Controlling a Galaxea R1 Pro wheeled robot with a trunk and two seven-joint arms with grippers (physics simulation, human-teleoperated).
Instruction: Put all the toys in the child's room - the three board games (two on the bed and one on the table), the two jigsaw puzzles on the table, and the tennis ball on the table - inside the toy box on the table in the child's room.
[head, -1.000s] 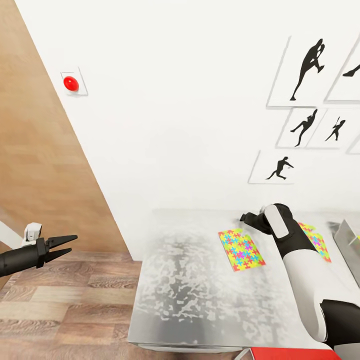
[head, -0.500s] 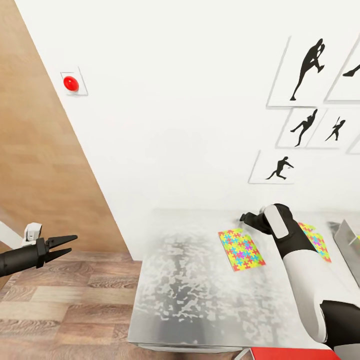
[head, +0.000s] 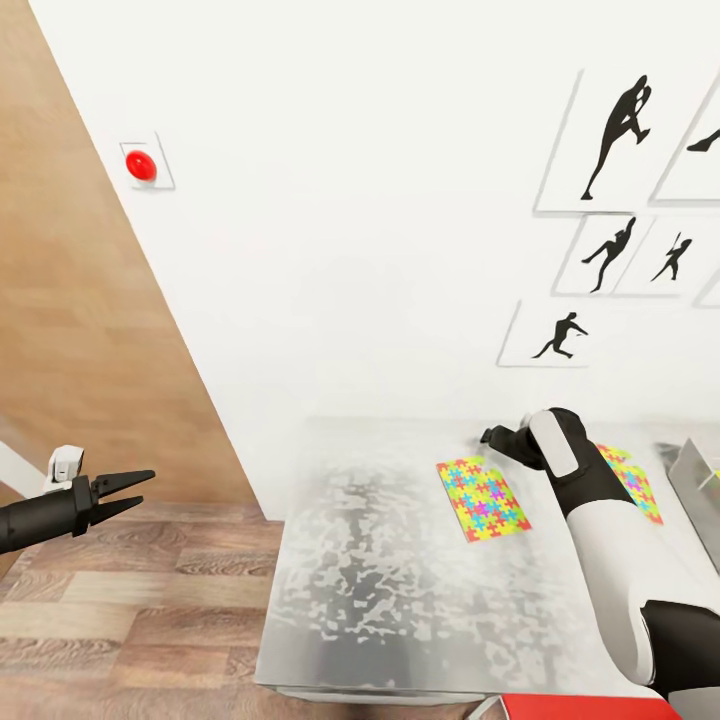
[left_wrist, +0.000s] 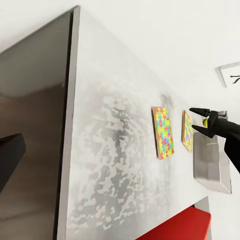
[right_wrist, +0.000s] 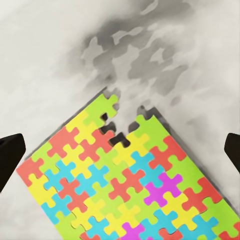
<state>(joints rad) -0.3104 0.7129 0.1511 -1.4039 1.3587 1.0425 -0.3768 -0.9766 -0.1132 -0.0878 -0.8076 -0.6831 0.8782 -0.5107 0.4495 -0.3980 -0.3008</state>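
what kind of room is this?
Probably a child's room or playroom: two bright jigsaw puzzles lie on a pale table beside a grey toy box, and sports silhouette pictures hang on the white wall, above a wood floor.

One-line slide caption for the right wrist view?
Open right gripper poised above a multicoloured jigsaw puzzle lying flat on the mottled grey-white table.

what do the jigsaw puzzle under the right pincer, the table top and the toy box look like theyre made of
Jigsaw puzzle: probably foam or card, matte; flat bright interlocking pieces with no shine.
Table top: pale grey-white, likely glossy laminate or polished stone; blotchy mottled reflections cover it.
Toy box: seemingly smooth light grey plastic; thin sloping walls with a soft sheen.
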